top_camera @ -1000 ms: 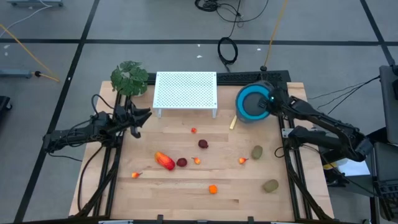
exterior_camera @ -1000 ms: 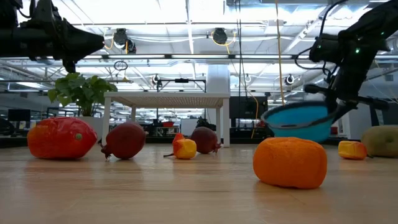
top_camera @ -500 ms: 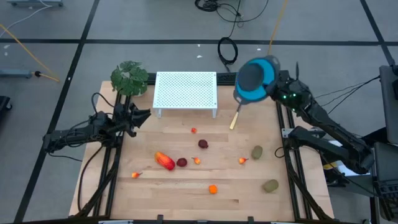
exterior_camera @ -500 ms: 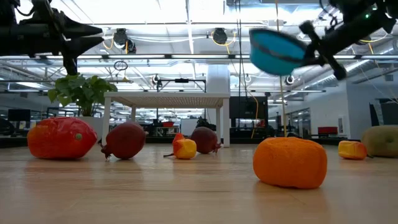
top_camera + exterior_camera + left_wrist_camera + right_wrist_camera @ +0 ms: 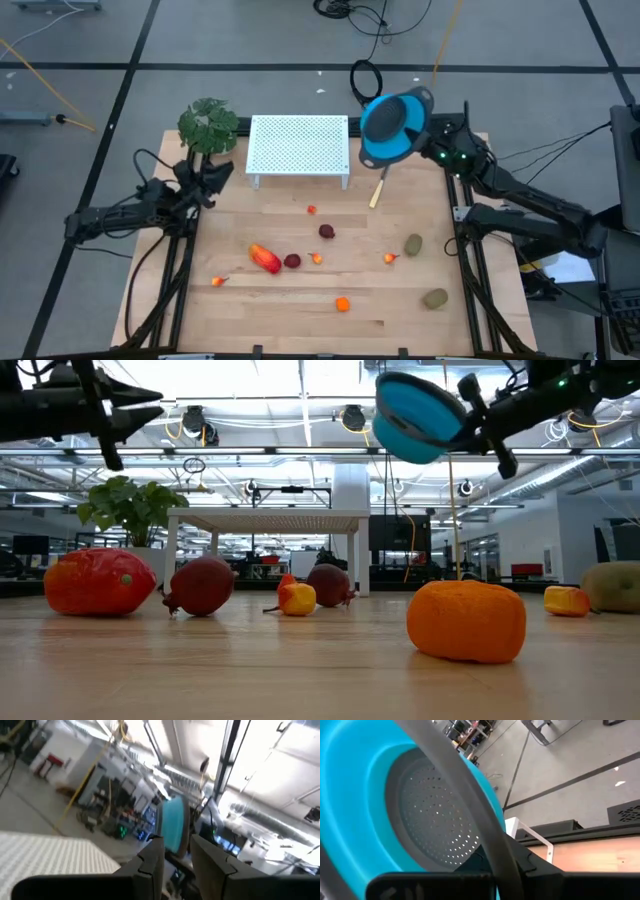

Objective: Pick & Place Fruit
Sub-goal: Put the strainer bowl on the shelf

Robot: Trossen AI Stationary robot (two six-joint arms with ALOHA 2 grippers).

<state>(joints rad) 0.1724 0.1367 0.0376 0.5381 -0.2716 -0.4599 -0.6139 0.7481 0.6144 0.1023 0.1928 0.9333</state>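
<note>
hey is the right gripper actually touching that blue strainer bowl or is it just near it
Touching. In the right wrist view the right gripper has its jaws shut on the rim of the blue strainer bowl. The low view shows the bowl carried high above the table.

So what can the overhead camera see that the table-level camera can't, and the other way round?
Only the overhead view shows the knife on the table, plus the floor around it. Only the table-level view shows the ceiling lights and the room behind. Both show the blue bowl held up by the right gripper, the left gripper raised near the plant, the white rack and the orange ball.
</note>
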